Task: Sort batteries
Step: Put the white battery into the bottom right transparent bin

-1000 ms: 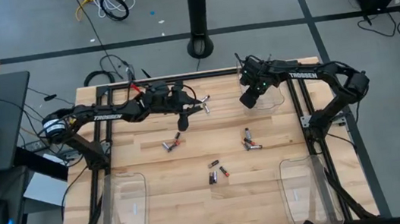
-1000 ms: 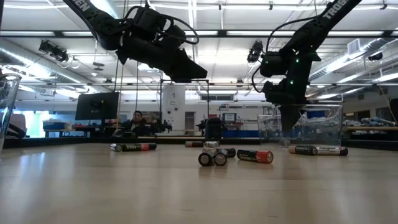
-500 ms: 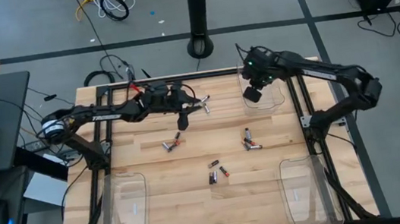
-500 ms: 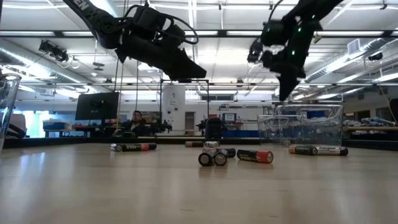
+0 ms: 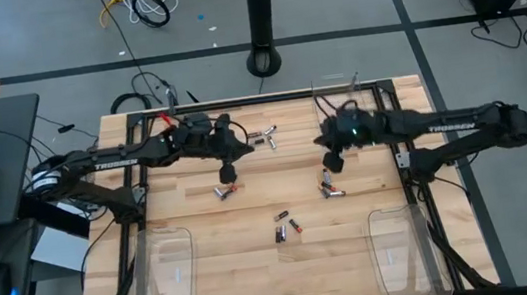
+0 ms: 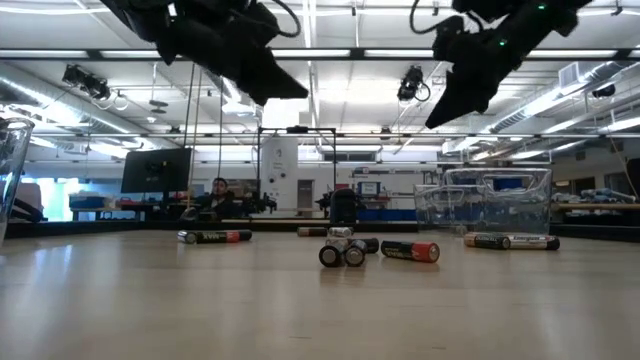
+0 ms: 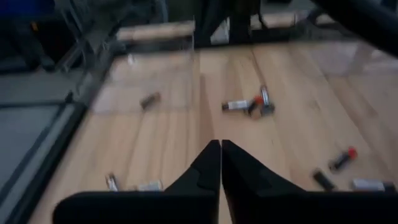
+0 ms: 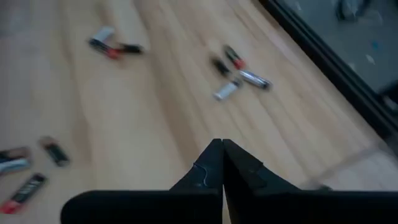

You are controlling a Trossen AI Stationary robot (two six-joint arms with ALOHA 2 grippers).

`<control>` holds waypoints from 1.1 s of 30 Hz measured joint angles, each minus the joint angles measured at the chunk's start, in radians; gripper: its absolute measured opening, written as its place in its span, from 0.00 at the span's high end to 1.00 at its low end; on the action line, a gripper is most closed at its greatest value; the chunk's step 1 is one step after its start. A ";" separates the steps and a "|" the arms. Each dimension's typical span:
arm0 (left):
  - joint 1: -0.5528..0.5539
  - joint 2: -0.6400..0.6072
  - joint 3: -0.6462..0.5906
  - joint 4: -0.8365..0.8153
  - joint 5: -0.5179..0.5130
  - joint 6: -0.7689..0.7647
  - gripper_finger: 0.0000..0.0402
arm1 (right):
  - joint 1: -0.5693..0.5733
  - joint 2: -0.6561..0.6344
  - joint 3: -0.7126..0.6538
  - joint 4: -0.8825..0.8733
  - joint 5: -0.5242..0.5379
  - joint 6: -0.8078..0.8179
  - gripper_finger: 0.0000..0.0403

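Both your arms have moved since a second ago: the left gripper [image 5: 228,175] and right gripper [image 5: 331,162] now hang above the table [image 5: 203,225], fingers pressed together on nothing. Your batteries [image 5: 287,228] lie scattered on the wood.

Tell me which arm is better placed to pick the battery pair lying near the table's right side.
Right, probably. Its tool hangs almost above that pair, shut and empty; the left tool is over another pair.

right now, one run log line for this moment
left gripper: shut, empty, above table | right gripper: shut, empty, above table | batteries: loose on wood
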 joint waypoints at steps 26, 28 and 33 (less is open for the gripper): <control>-0.217 -0.011 0.000 -0.309 -0.248 -0.141 0.98 | 0.328 0.085 -0.177 0.407 0.176 0.141 0.90; -0.234 -0.011 0.000 -0.340 -0.277 -0.142 0.98 | 0.345 0.086 -0.177 0.402 0.212 0.148 0.90; -0.247 -0.011 -0.060 -0.257 -0.282 -0.118 0.98 | 0.359 0.087 -0.177 0.434 0.244 0.149 0.90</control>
